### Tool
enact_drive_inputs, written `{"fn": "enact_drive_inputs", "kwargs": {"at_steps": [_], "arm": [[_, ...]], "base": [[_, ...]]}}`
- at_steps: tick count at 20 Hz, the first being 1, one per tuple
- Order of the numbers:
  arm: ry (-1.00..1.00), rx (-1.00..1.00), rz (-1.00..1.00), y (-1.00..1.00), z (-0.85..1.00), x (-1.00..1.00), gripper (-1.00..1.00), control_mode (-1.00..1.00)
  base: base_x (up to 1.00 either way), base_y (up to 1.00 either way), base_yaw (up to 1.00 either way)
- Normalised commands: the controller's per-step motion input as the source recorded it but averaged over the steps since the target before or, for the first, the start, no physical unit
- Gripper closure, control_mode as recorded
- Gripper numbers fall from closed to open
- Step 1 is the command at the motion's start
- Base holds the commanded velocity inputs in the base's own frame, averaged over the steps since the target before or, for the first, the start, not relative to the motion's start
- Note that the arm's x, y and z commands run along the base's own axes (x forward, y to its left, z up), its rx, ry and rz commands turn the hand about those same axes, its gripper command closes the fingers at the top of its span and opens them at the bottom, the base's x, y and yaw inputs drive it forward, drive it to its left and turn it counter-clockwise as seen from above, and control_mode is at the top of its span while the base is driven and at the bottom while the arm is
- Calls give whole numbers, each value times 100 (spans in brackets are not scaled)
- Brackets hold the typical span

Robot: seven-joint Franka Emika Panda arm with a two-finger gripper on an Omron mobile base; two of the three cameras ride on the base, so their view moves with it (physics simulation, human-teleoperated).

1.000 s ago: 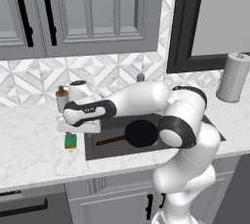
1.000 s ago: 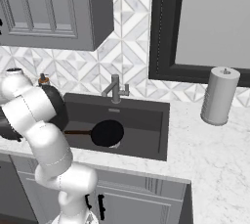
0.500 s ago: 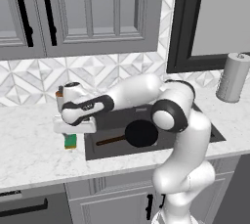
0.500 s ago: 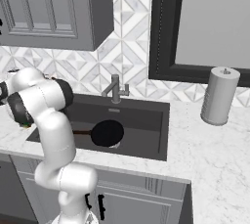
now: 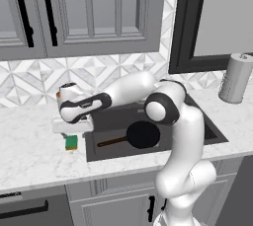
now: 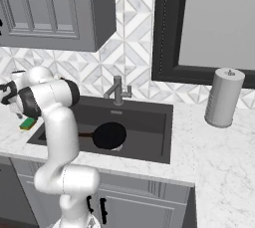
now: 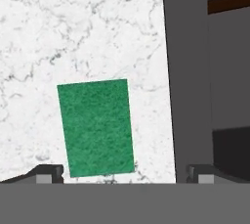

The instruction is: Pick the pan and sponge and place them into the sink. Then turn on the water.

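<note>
Moved: arm has shifted slightly, still out over the counter (image 5: 29, 156).
Gripper (image 7: 122, 171): wide open, holding nothing, right above the sponge (image 7: 96, 126).
Sponge: flat on the counter, just beside the sink (image 5: 205, 129).
Pan (image 5: 142, 134): lying inside the sink.

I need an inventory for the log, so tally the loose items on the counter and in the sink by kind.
Frying pan: 1, in the sink.
Sponge: 1, on the counter left of the sink.
Paper towel roll: 1, on the counter right of the sink.
Soap dispenser: 1, on the counter behind the arm.
Total: 4
</note>
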Motion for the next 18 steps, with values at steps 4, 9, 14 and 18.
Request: {"fn": "enact_drive_inputs", "kwargs": {"at_steps": [4,9,14,18], "arm": [[1,0,1,17,-43,17,-100,-100],[1,0,1,18,-26,10,-100,-100],[0,0,0,0,-14,0,-100,-100],[0,0,1,0,-16,0,-100,-100]], "base": [[0,0,0],[0,0,0],[0,0,0],[0,0,0]]}}
